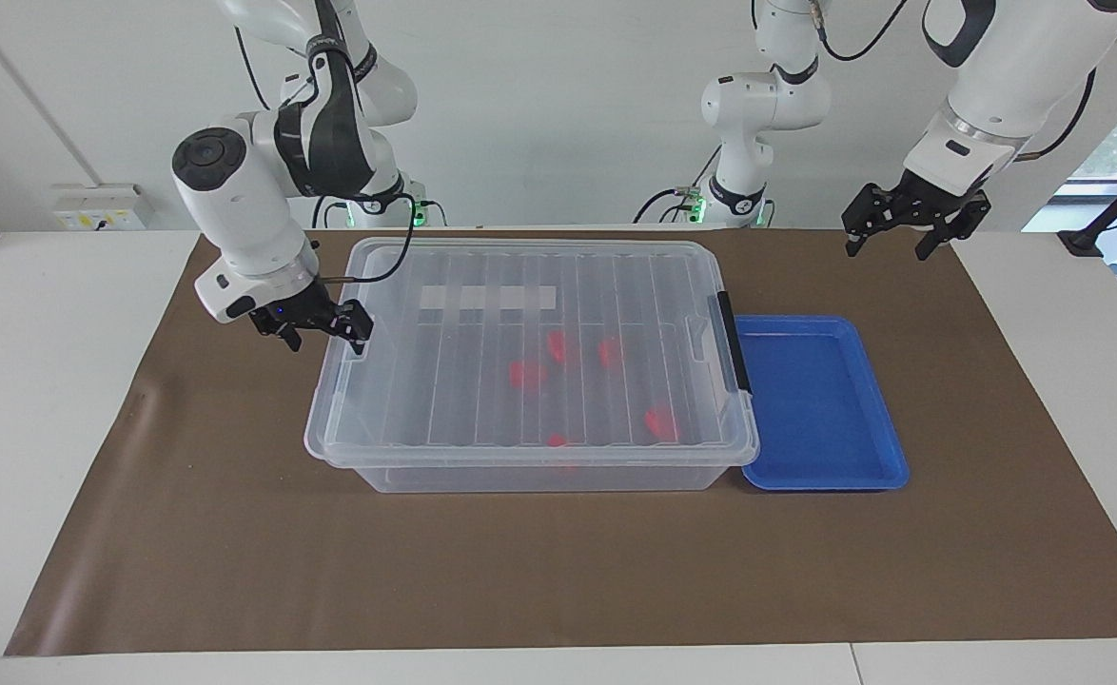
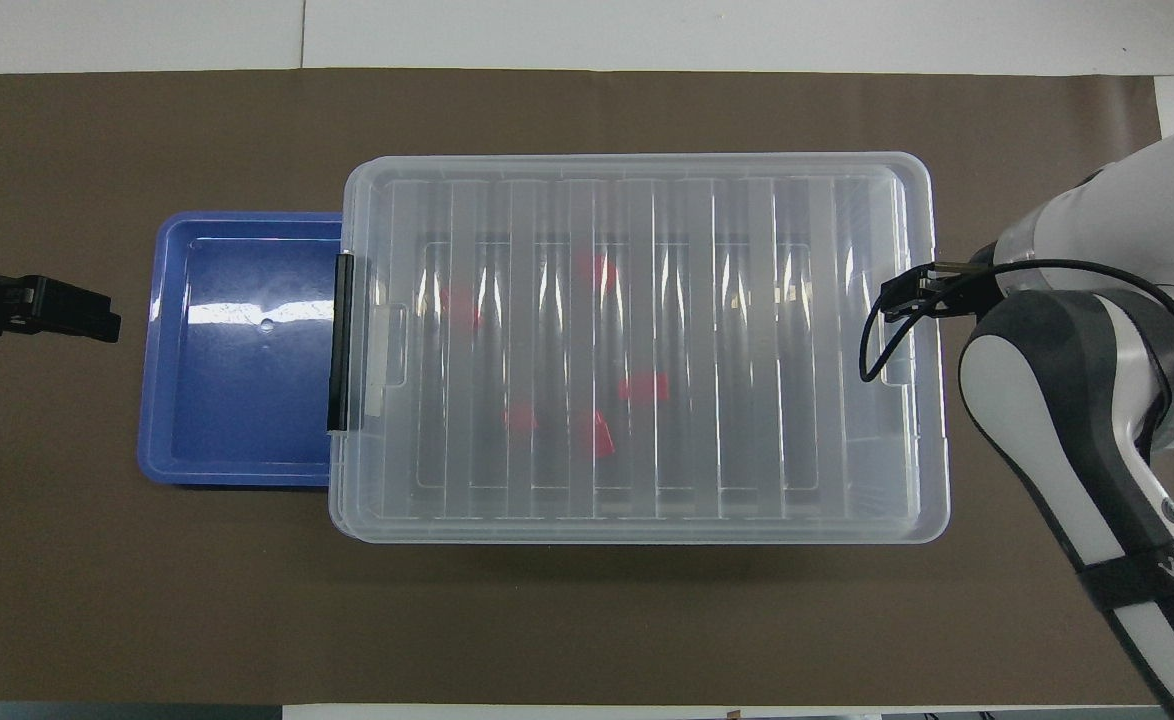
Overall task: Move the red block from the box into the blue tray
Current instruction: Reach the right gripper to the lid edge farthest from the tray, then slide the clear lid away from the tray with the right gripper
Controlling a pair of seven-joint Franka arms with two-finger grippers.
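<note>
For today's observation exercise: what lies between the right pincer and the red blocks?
The box's closed ribbed lid covers the red blocks; the right pincer sits at its edge. The facing view shows it.

Lidded box (image 1: 530, 362) holds red blocks (image 1: 526, 373) beside blue tray (image 1: 820, 404).
</note>
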